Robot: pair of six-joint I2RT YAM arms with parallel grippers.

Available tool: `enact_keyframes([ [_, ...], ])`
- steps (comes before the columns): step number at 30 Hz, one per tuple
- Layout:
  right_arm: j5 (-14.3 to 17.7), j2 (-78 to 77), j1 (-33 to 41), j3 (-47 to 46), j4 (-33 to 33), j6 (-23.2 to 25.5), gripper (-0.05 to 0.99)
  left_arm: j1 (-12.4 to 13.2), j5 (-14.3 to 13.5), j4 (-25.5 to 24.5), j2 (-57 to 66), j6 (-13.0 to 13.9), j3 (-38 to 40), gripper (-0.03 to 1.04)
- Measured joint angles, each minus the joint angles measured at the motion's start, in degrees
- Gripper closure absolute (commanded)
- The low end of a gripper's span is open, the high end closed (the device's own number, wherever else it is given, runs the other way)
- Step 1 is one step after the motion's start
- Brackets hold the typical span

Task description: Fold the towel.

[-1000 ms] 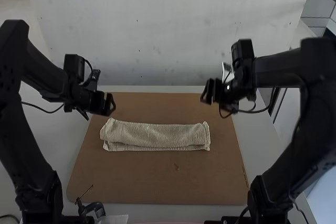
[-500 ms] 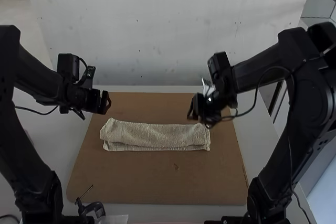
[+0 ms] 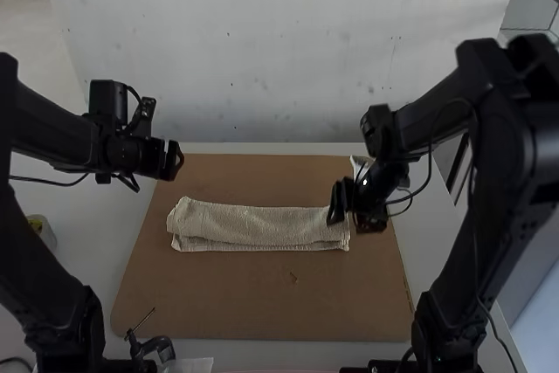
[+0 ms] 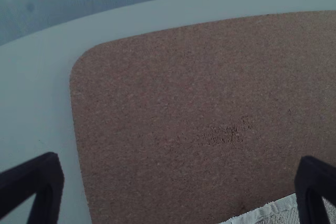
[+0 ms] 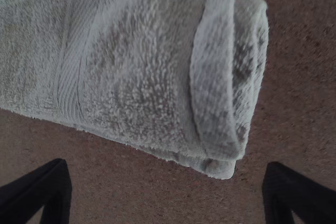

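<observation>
Towel [image 3: 253,226], folded into a long strip, on a brown board [image 3: 262,299], right hand [image 3: 347,215] over the towel's right end, left hand [image 3: 178,162] near the board's far left corner, both with fingers wide apart

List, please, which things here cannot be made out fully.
- Towel, corner by right gripper: high view, behind that gripper.
- Inner layers: right wrist view, under top layer.
- Most of towel: left wrist view, cut by edge.
- Small object: high view, partly behind left arm.
</observation>
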Motion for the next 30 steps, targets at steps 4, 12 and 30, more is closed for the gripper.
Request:
enact_keyframes([
  [4,-1.7,1.7,0.1,0.1,-0.1,0.2,0.17,0.2,0.0,0.1,-1.9,0.0,-0.1,0.03],
  [12,-4.4,3.9,-0.7,3.3,0.7,0.2,0.17,0.2,0.0,-0.1,-2.7,0.0,-2.1,0.03],
  [30,-7.3,11.0,-6.4,4.5,2.1,-3.3,0.17,0.2,0.0,-0.1,-3.1,0.0,-2.2,0.03],
])
